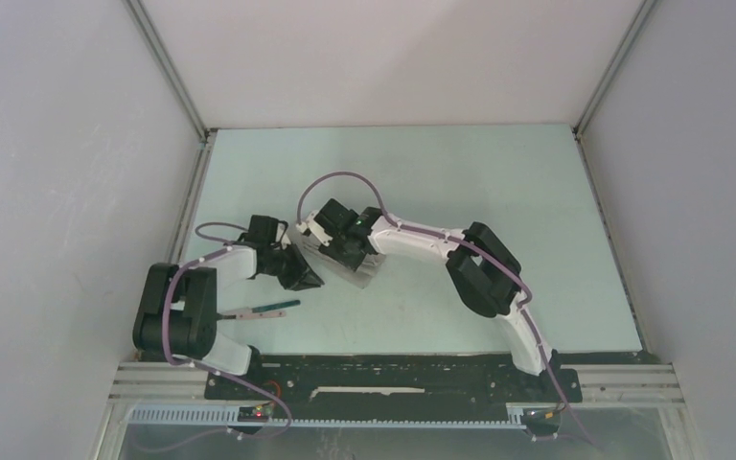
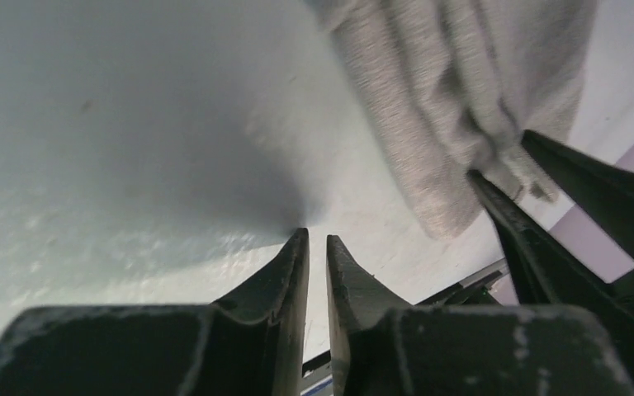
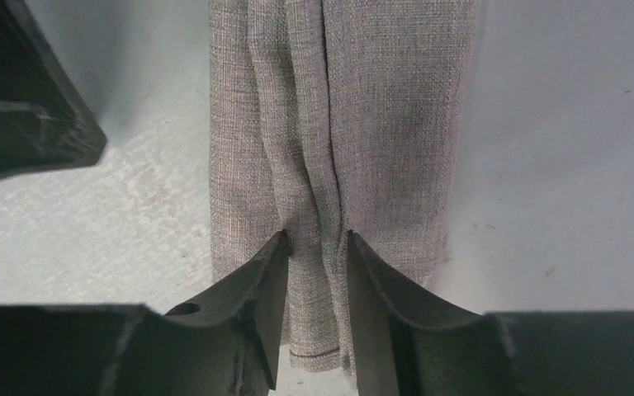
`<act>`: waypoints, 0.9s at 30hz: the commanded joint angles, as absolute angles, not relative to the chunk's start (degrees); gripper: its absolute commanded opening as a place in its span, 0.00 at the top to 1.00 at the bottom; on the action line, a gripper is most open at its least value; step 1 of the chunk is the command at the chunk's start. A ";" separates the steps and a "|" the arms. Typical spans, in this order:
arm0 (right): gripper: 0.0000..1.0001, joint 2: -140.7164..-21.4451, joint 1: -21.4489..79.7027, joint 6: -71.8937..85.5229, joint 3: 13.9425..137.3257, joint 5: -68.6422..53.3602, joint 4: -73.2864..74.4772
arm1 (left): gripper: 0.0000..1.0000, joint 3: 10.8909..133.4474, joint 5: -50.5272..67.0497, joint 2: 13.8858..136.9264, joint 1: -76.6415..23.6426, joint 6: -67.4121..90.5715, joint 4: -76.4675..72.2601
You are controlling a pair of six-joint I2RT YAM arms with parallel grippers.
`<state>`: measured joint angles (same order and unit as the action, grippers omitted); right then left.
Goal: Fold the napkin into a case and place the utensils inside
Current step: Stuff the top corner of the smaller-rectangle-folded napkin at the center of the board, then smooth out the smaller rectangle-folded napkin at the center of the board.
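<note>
The napkin is folded into a narrow light grey case [image 3: 338,124] lying on the table; in the top view only a bit of it [image 1: 364,271] shows under the right wrist. My right gripper [image 3: 316,243] [image 1: 345,254] is closing on the folds near the case's near end. My left gripper [image 2: 318,239] [image 1: 311,281] is shut and empty, low over the bare table just left of the case [image 2: 462,99]. A slim utensil with a dark green handle [image 1: 278,308] lies beside the left arm. I cannot make out the fork.
The pale green table [image 1: 460,172] is walled in by white panels on three sides. The arm bases sit on the black rail [image 1: 393,379] at the near edge. The left arm's elbow [image 1: 177,311] stands close to the utensil.
</note>
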<state>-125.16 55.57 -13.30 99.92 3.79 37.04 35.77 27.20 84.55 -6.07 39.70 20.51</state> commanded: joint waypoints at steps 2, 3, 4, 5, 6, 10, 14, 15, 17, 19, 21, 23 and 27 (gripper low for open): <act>0.63 -126.53 56.07 -12.72 101.22 6.58 34.48 | 0.84 36.22 29.57 86.78 -8.30 44.62 9.50; 0.64 -126.61 56.07 -12.63 101.39 6.60 34.45 | 0.85 36.03 29.61 87.25 -8.45 45.05 8.61; 0.65 -126.71 56.07 -12.59 101.45 6.55 34.39 | 0.85 35.91 29.43 87.66 -8.63 45.41 7.91; 0.68 -126.80 56.01 -12.53 101.48 6.34 34.23 | 0.86 35.79 29.33 87.97 -8.80 45.68 7.32; 0.71 -126.83 56.07 -12.38 101.46 6.07 33.99 | 0.86 35.63 29.20 88.46 -8.93 45.93 6.89; 0.90 -126.73 56.21 -11.56 101.42 6.35 33.38 | 0.88 34.20 29.21 89.16 -9.23 47.17 4.52; 1.00 -124.11 56.59 -9.69 101.30 6.14 33.64 | 0.89 32.44 29.43 89.53 -9.31 48.75 1.26; 1.00 -123.39 56.68 -9.30 101.32 5.78 34.02 | 0.89 32.03 29.58 89.70 -9.32 49.18 0.56; 1.00 -121.72 56.90 -8.53 101.18 4.89 34.94 | 0.89 31.41 29.45 90.06 -9.32 49.85 0.27; 1.00 -120.53 57.04 -7.63 100.82 3.17 35.39 | 0.89 30.92 29.32 90.22 -9.32 50.45 -2.07; 1.00 -120.32 57.06 -6.68 100.96 1.48 35.91 | 0.89 30.68 29.36 90.32 -9.32 50.92 -2.74; 1.00 -120.58 57.04 -5.73 101.02 0.67 36.10 | 0.90 30.76 29.36 90.42 -9.32 50.96 -2.90; 1.00 -121.54 57.05 -3.75 101.39 -1.88 36.24 | 0.90 30.68 29.26 90.07 -9.32 50.93 -2.99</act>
<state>-123.85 56.40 -7.11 99.92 1.76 35.77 31.46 30.70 89.67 -8.99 50.63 -1.69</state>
